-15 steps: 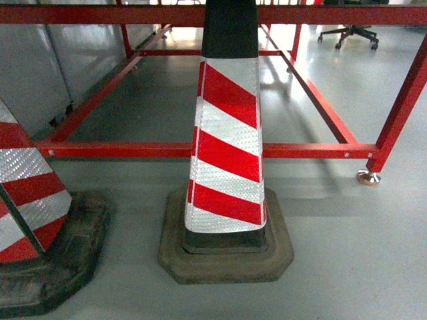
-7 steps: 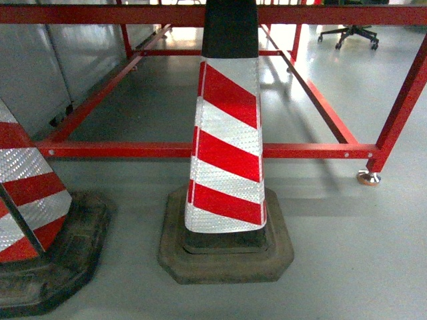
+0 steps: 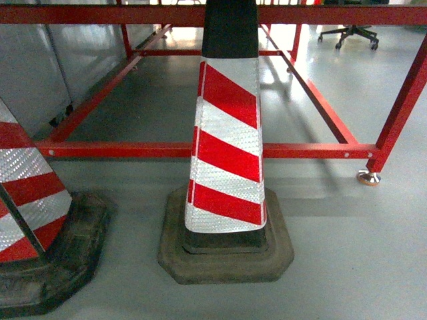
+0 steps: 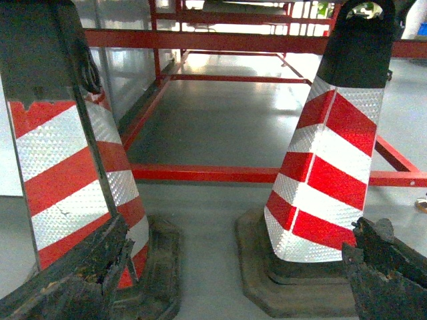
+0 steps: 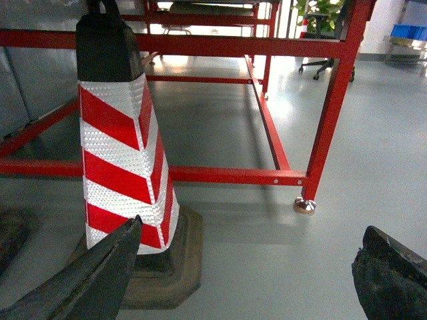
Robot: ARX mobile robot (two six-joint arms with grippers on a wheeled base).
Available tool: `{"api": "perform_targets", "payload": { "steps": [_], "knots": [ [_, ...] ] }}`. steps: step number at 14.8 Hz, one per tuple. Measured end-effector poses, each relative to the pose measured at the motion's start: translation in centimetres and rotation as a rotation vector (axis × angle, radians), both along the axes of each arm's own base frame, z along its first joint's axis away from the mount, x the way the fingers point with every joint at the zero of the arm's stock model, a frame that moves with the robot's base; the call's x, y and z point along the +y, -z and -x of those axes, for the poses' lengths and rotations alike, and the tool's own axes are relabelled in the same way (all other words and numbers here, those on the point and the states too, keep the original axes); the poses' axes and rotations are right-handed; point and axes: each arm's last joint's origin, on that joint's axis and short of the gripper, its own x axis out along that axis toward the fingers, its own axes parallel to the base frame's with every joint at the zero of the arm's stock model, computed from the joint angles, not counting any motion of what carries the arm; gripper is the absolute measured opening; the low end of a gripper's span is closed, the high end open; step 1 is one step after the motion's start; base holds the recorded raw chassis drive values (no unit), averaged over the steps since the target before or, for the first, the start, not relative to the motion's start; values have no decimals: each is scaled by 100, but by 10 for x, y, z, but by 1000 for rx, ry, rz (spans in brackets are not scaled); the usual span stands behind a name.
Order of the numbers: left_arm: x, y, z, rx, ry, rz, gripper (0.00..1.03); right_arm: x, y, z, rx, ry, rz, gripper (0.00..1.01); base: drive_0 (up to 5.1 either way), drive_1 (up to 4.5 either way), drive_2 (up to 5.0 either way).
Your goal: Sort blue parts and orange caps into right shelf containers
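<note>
Nearest, the left pincer [image 4: 220, 280] appears in the left wrist view as two dark, chipped fingertips [image 4: 73, 280] at the bottom corners, set wide apart and released, with nothing between them. Likewise the right pincer [image 5: 247, 280] stands released in the right wrist view, its two worn dark fingers [image 5: 87, 280] spread to either corner over bare grey floor [image 5: 267, 260]. Neither pincer shows in the head view.

Just beyond the pincers stand two red-and-white striped traffic cones on black rubber bases. The centre cone [image 3: 227, 147] rises upright in the middle of the head view; the left cone [image 3: 27, 200] is cut off by the left edge. Both rest on the floor, apart from each other.

Behind the cones runs a red metal frame [image 3: 300, 151], its low rail crossing the view, with a levelling foot [image 3: 368, 177] at the right post. Farther back an office chair base [image 3: 350, 33] is visible.

At far upper right of the right wrist view, blue containers [image 5: 408, 31] show partly, well apart from both pincers.
</note>
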Motion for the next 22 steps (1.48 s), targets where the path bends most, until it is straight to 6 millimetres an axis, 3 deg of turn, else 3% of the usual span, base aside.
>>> {"api": "perform_targets", "payload": {
  "steps": [22],
  "knots": [
    [0,0,0,1,0,0,98,0,0,0,0,0,-7,98,0,0,0]
  ]
}}
